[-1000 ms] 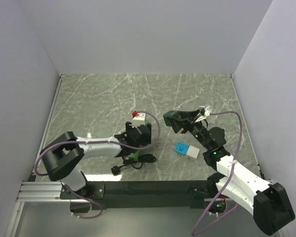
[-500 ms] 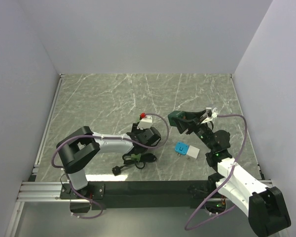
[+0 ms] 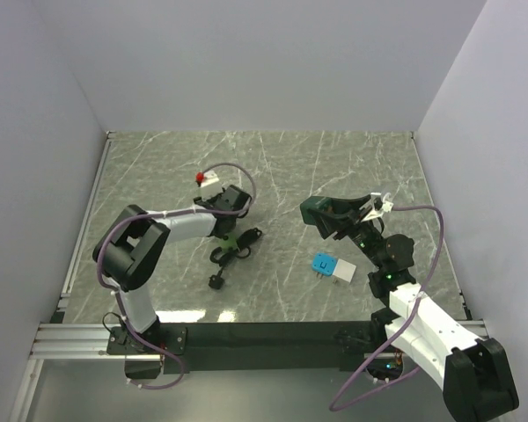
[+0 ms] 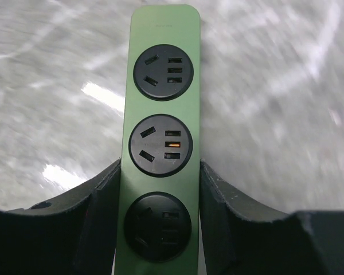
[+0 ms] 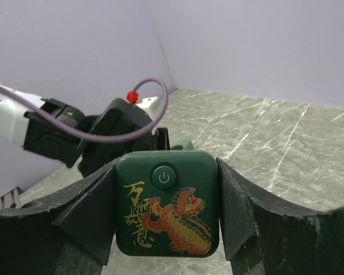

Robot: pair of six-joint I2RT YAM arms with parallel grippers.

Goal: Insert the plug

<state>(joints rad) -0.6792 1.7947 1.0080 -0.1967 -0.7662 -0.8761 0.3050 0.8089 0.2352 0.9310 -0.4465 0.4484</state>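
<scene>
Gold-lettered green plug (image 5: pixel 167 213) pinched in right hand (image 5: pixel 167 183); left hand (image 4: pixel 159 177) pinches green power strip (image 4: pixel 160 123).

place: robot lab test cell | walls (image 3: pixel 246 61): plain, bare, on 3 sides | tabletop (image 3: pixel 273 167): marble-pattern sheet | rail (image 3: pixel 70 338): aluminium, near edge | left arm (image 3: pixel 172 220), right arm (image 3: pixel 431 321): 2 cabled, bolted down

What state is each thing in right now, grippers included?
Power strip: gripped at its sides by the left gripper, all three sockets empty, metal contact glinting orange in a slot of the middle one.
Green plug: clamped in the right gripper, not inserted.
Blue adapter: lying loose on the table.
Black cord: trailing on the table.
</scene>
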